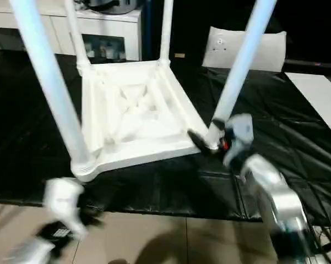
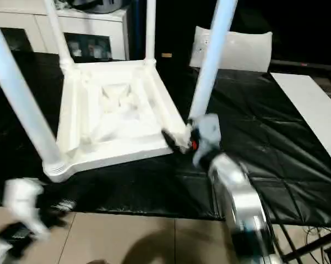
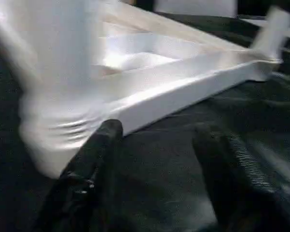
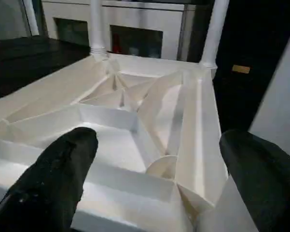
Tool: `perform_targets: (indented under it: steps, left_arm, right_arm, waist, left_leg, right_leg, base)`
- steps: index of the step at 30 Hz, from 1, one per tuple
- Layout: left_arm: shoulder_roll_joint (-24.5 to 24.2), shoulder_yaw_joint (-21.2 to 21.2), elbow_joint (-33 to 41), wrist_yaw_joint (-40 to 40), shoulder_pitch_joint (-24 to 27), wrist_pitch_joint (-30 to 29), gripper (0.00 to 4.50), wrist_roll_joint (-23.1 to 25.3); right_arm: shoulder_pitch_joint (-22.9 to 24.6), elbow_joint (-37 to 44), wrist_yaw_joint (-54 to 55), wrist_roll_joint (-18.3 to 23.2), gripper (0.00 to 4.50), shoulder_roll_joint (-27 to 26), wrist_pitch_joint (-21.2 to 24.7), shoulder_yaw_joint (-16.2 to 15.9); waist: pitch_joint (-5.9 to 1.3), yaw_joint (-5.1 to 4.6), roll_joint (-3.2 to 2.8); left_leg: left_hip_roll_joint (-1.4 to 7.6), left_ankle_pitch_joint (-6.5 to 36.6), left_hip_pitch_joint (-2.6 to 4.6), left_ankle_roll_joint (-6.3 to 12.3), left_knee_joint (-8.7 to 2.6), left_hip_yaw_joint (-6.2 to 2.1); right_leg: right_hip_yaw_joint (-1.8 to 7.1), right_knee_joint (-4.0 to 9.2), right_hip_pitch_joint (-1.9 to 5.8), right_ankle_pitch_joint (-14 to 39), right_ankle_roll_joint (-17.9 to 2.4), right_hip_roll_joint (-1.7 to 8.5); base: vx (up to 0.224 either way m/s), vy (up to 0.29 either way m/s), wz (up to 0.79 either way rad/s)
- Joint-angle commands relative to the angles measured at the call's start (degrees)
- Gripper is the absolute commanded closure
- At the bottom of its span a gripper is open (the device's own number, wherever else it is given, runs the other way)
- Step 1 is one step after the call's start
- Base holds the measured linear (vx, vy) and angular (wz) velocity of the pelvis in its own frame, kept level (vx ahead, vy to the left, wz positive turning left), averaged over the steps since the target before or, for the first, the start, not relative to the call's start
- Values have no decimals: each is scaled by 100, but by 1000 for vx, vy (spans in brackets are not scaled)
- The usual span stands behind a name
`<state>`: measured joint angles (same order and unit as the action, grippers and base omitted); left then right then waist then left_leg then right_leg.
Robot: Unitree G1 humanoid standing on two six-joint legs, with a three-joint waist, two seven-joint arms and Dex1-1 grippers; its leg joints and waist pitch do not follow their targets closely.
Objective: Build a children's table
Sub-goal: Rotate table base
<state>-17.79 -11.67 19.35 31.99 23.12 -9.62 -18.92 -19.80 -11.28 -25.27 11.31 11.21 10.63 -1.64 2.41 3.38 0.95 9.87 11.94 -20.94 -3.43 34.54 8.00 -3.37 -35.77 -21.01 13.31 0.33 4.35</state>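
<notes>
Black-covered desk (image 1: 275,137) carries the upturned table (image 1: 135,115); right end effector (image 4: 154,188), spread wide at five o'clock, could knock its leg (image 1: 239,66) askew.

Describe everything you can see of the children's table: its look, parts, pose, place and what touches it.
The children's table is all white and looks like plastic. It lies upside down on the black-covered work table, ribbed underside up, four tapered tubular legs standing in round corner sockets. The right gripper, open, sits at the base of the near right leg. The left gripper, open, is near another corner.
</notes>
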Motion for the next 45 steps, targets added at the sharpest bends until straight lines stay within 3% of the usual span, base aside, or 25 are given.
perform_targets:
  steps: [1,4,7,9,12,16,17,20,21,25,26,30,36,37,38,45]
  left_arm:
    - [-72,-286,-253,-110,-121,249,161,-36]
    - [-29,-497,-371,-243,-226,459,132,-79]
    - [2,-579,-378,-298,-353,548,103,-95]
    - [-4,-550,-349,-266,-430,536,87,-122]
    - [-26,-368,-243,-175,-670,383,70,-190]
    - [-66,-127,-348,-194,-1201,272,45,-143]
    - [-73,-50,-450,-150,-1465,237,30,-167]
    - [-128,103,-633,12,-1875,137,8,-210]
    - [-151,149,-707,64,-1998,126,8,-193]
    - [-212,294,-1140,241,-2553,51,3,-176]
    - [-247,379,-1260,379,-2701,-7,3,-214]
    - [-283,595,-1404,738,-2935,-226,3,-396]
    - [-328,762,-1472,1259,-3096,-754,3,-857]
    - [-354,794,-1605,1414,-3156,-792,3,-894]
    - [-358,813,-1687,1456,-3200,-753,3,-860]
    - [-119,1065,-2215,1408,-3724,-467,3,-559]
  right_arm:
    - [-266,-388,89,0,0,98,-129,256]
    - [-594,-1002,267,-46,0,182,-314,490]
    - [-883,-1604,714,-112,0,311,-490,784]
    - [-945,-1745,802,-58,0,342,-511,886]
    - [-849,-1615,493,86,0,353,-416,871]
    - [-554,-1209,166,182,0,239,-283,674]
    - [-393,-1040,202,144,0,194,-240,562]
    - [-137,-773,316,124,0,82,-45,432]
    - [-65,-709,340,113,0,38,29,396]
    - [157,-689,446,-171,0,-134,198,85]
    - [131,-829,558,-304,0,-184,256,5]
    - [-181,-1415,884,-579,0,-289,233,-111]
    - [-662,-2118,1161,-756,0,-398,194,-140]
    - [-775,-2307,1172,-802,0,-414,124,-156]
    - [-828,-2399,1183,-818,0,-422,84,-157]
    - [-1196,-3083,1263,-937,0,-507,-135,-187]
  waist:
    - [-176,-2,-74]
    - [-213,15,-71]
    - [-249,58,-68]
    - [-270,112,-44]
    - [-288,170,-35]
    - [-267,180,-19]
    - [-261,156,11]
    - [-264,153,11]
    - [-265,129,13]
    - [-261,152,14]
    - [-256,163,-3]
    - [-267,150,-9]
    - [-298,144,-4]
    - [-292,140,82]
    - [-296,158,41]
    - [-293,149,50]
  left_leg:
    - [273,2094,58,-232,-565,-55]
    - [290,1750,27,-181,-561,-31]
    - [293,1405,62,-137,-520,10]
    - [289,1063,40,-61,-500,32]
    - [285,758,49,70,-473,57]
    - [301,917,50,69,-503,56]
    - [299,956,29,23,-522,47]
    - [287,1083,72,-72,-514,64]
    - [283,1057,40,-83,-517,54]
    - [268,1137,55,-133,-515,74]
    - [262,1179,74,-177,-521,79]
    - [272,1356,67,-340,-542,69]
    - [247,959,61,-259,-494,121]
    - [254,911,53,-226,-495,133]
    - [239,841,51,-194,-487,137]
    - [276,799,68,-207,-490,141]
  right_leg:
    - [301,570,34,1842,-676,340]
    - [284,487,85,1143,-867,326]
    - [278,424,81,512,-1060,308]
    - [272,368,132,57,-1074,298]
    - [273,347,149,-320,-1088,301]
    - [277,375,158,23,-1024,323]
    - [269,387,180,177,-993,326]
    - [299,411,134,531,-918,328]
    - [300,393,149,492,-918,327]
    - [322,420,102,710,-857,315]
    - [326,431,67,790,-856,306]
    - [328,391,65,826,-963,321]
    - [335,337,89,237,-1058,307]
    - [336,349,97,218,-1055,304]
    - [340,334,102,220,-1067,314]
    - [341,330,115,119,-1107,324]
  base:
    - [0,0,0]
    - [0,0,0]
    - [0,0,0]
    - [0,0,0]
    - [0,0,0]
    - [0,0,0]
    - [0,0,0]
    - [0,0,0]
    - [0,0,0]
    - [0,0,0]
    - [0,0,0]
    - [0,0,0]
    - [0,0,0]
    - [0,0,0]
    - [0,0,0]
    - [0,0,0]
